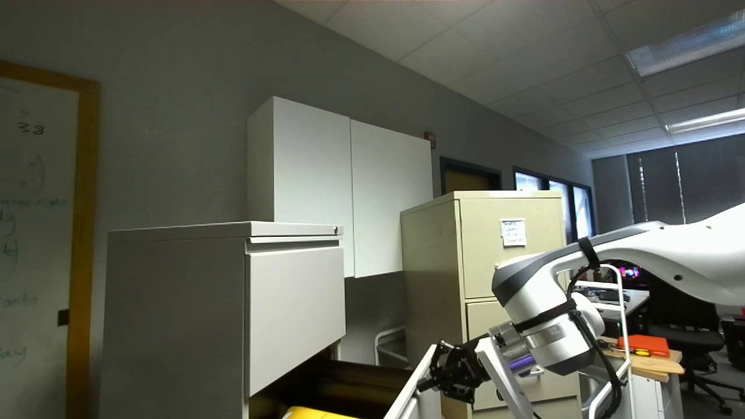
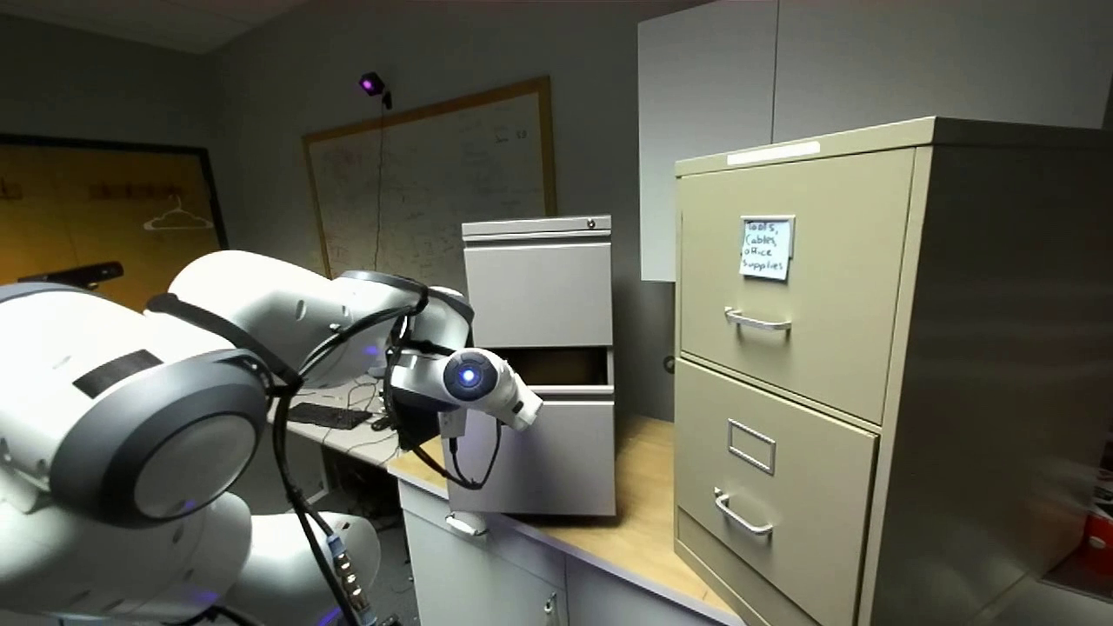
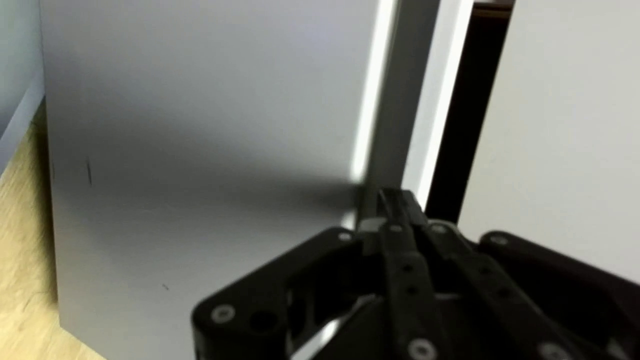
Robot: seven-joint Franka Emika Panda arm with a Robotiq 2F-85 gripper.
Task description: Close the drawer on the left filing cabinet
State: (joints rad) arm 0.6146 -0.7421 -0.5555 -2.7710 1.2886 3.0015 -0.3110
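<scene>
The left filing cabinet (image 1: 174,314) is light grey and boxy; it also shows in an exterior view (image 2: 539,296) behind the arm. Its lower drawer (image 1: 401,401) stands pulled out, with a dark inside and something yellow in it. The drawer's front shows in an exterior view (image 2: 565,461) and fills the left of the wrist view (image 3: 200,115). My gripper (image 1: 428,381) is shut, with nothing seen between its fingers. In the wrist view its fingertips (image 3: 400,200) are at the handle slot on the drawer's upper edge; I cannot tell whether they press on it. My arm hides the gripper in an exterior view.
A beige cabinet (image 2: 791,296) with handled drawers stands to the right on the wooden counter (image 2: 643,496). White wall cupboards (image 1: 314,174) hang behind. The larger upper grey front (image 1: 297,308) is closed above the drawer. A desk with a keyboard (image 2: 329,416) lies beyond the arm.
</scene>
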